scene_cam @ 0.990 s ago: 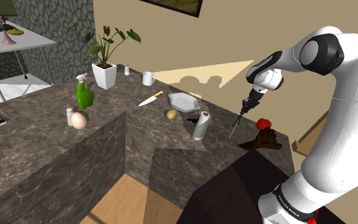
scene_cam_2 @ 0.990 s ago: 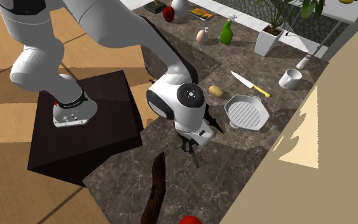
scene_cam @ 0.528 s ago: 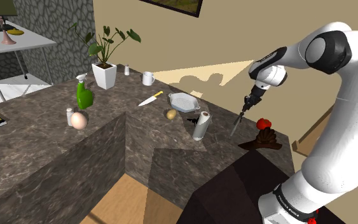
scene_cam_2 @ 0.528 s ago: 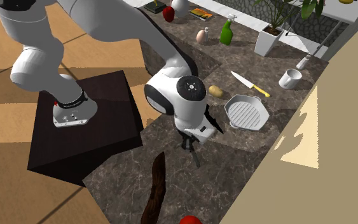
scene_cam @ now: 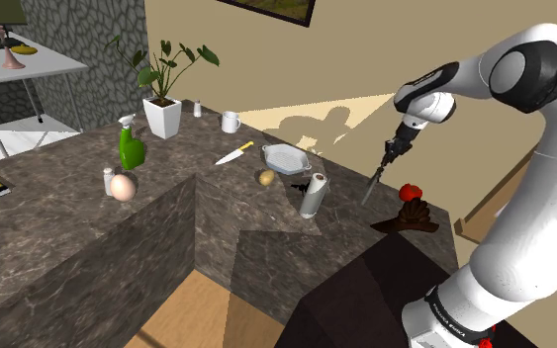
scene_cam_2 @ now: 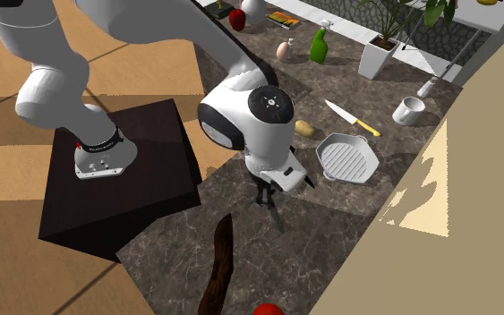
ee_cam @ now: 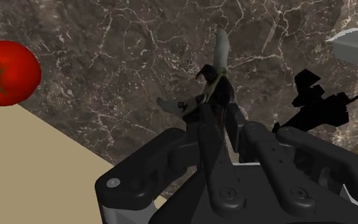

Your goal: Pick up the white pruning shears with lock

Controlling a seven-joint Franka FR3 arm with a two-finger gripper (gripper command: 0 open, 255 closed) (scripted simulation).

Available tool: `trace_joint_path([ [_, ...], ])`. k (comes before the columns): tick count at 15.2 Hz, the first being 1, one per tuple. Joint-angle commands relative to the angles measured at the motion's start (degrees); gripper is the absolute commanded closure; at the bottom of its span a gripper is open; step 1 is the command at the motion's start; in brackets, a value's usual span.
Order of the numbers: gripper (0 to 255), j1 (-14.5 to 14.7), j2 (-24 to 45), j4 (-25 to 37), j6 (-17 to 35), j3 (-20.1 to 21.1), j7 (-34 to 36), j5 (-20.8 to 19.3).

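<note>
From the shoulder view's left I see the pan (scene_cam: 286, 156), the paper roll (scene_cam: 313, 195), then my gripper (scene_cam: 391, 156) clamped on the shears (scene_cam: 371, 184). They hang handles-down, seemingly lifted off the tabletop (scene_cam: 167, 213), with the tomato (scene_cam: 411, 191) rightmost. I judge this near-vertical hold should stop them swinging into the roll.
</note>
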Motion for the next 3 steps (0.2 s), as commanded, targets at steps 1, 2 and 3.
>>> trace_joint_path([
  [1,255,0.2,-0.82,0.53,-1.22,-0.29,0.49,-0.67],
  [2,255,0.22,-0.9,0.56,-1.31,-0.31,0.53,-0.73],
  [3,255,0.21,-0.89,0.56,-1.31,-0.31,0.53,-0.73],
])
